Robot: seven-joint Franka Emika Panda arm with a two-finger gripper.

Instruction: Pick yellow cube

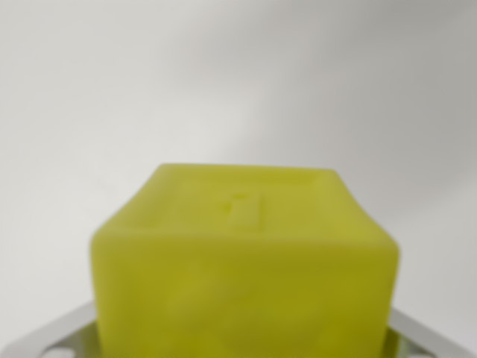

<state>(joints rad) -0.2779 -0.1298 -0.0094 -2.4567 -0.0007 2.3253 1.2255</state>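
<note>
Wrist view is showing the yellow cube [246,276] filling the lower middle of the picture, very close to the camera and somewhat out of focus. Its top face is tilting away toward a plain pale surface [112,89], and a small raised or pressed mark is sitting near the middle of that face. At the bottom corners, grey metal parts of the gripper [246,350] are peeking out on either side of the cube, one at the wrist view's left and one at the wrist view's right. The fingers themselves are not showing clearly, so I cannot tell whether they are clamping the cube or merely flanking it.

Judging from how close and centred the cube is sitting, the grasp is either being made or just made. To do this step well, the cube should be staying centred between the two metal parts, with the pads pressing flat on opposite faces rather than on edges. Any lift should be going straight up and slowly, since a blurred view like this is giving little warning of a slip.
</note>
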